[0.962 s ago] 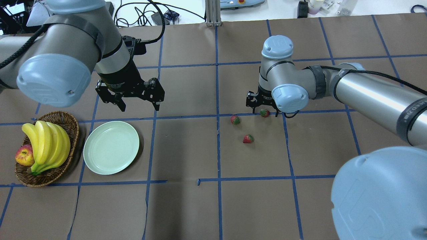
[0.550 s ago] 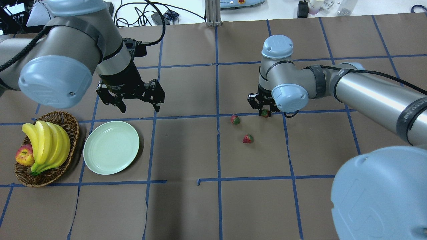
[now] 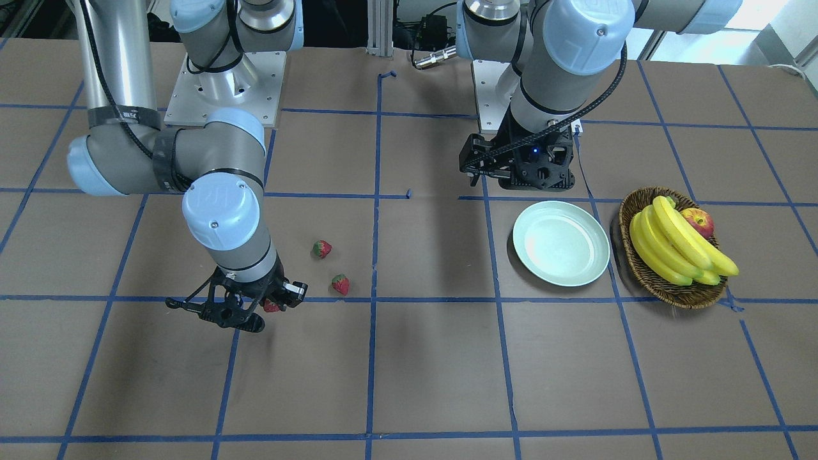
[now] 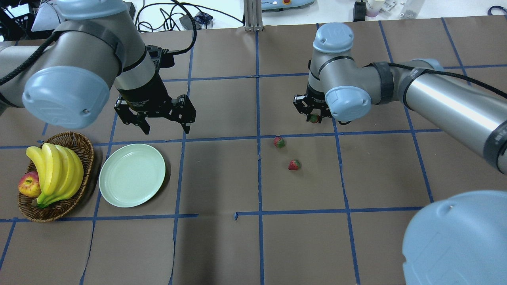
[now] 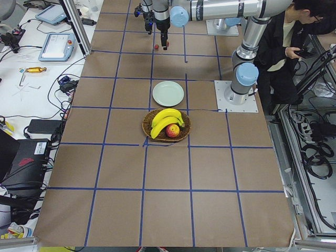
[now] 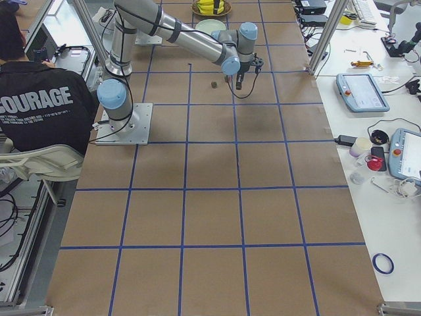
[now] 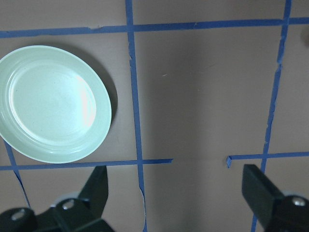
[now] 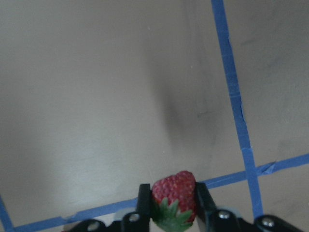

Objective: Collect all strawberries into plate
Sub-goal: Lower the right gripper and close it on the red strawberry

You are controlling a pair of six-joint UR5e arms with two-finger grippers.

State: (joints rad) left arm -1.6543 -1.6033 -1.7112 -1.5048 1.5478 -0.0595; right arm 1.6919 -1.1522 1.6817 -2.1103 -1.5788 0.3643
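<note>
One strawberry [image 8: 174, 200] is pinched between the fingers of my right gripper [image 4: 314, 117] and hangs a little above the table, right of centre. Two more strawberries [image 4: 279, 142] [image 4: 294, 165] lie on the brown paper just in front of it and to its left. The pale green plate [image 4: 132, 175] sits empty on the left side of the table. My left gripper [image 4: 166, 127] hovers open just beyond the plate, fingers wide apart and nothing between them; its wrist view looks down on the plate [image 7: 53, 104].
A wicker basket [image 4: 81, 143] with bananas [image 4: 55, 174] and a red apple [image 4: 28, 185] stands just left of the plate. Blue tape lines grid the brown paper. A seated person [image 5: 286, 47] shows beside the robot base in the side views.
My right gripper went from open around the strawberry to shut on it, then lifted it off the table and away from the other two. The left arm barely moved.
</note>
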